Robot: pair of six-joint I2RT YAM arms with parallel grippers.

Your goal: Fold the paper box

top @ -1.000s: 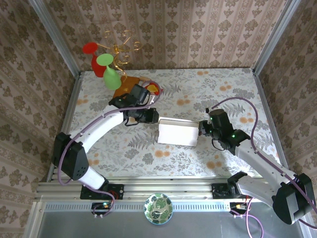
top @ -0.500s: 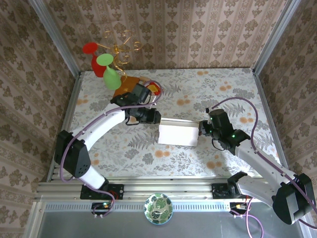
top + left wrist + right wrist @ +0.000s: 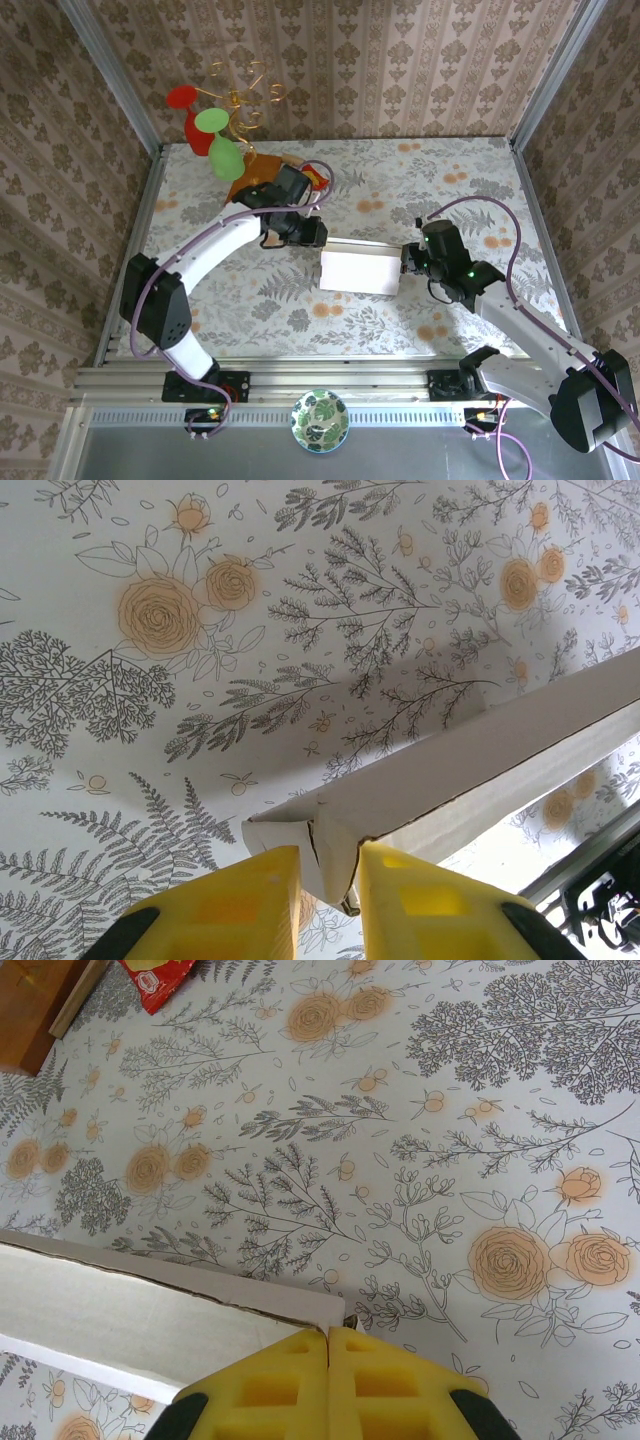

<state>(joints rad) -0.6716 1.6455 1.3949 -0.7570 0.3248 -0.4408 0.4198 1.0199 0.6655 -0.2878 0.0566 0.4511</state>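
Nothing legible anywhere: no word, label, brand, number or sign clear enough to read. On the red packet (image 3: 160,978) at the top edge of the right wrist view, a patch of yellow print, too cropped and blurred to make out. On the paper box (image 3: 358,272), plain off-white card on the faces that show.

Left wrist view: box (image 3: 470,760) runs off the right edge, its crumpled corner ends in sight between the fingertips of the left gripper (image 3: 330,865), whose pads the bottom edge cuts; a dark blur (image 3: 590,905) bottom right is unreadable. Right wrist view: right gripper (image 3: 329,1345) cut below, board (image 3: 25,1000) and red packet (image 3: 160,978) clipped at top
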